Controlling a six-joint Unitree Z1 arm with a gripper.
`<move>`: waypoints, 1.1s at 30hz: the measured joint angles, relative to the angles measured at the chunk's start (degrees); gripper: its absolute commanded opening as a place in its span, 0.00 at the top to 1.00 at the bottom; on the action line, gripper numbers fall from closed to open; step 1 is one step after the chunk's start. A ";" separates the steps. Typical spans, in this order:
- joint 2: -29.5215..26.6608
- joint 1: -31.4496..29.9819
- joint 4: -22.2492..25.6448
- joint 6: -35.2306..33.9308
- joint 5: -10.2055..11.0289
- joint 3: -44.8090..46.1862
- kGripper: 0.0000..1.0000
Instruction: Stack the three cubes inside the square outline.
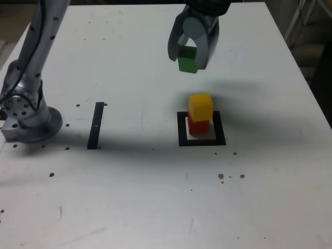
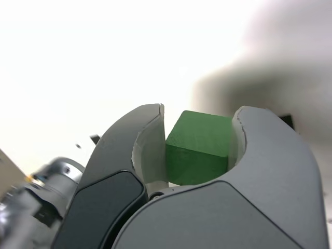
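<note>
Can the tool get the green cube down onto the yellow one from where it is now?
Probably yes: the tool, shut on the green cube, hangs in the air, and the yellow cube has its top bare, with nothing between.

High front overview; wrist close-up behind claw (image 2: 199,150)

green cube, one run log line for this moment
gripper: shut on green cube | lifted off table | yellow cube on red cube in square outline
</note>
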 measured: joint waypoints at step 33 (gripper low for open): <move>-2.70 -9.68 0.39 -18.53 -9.40 1.15 0.65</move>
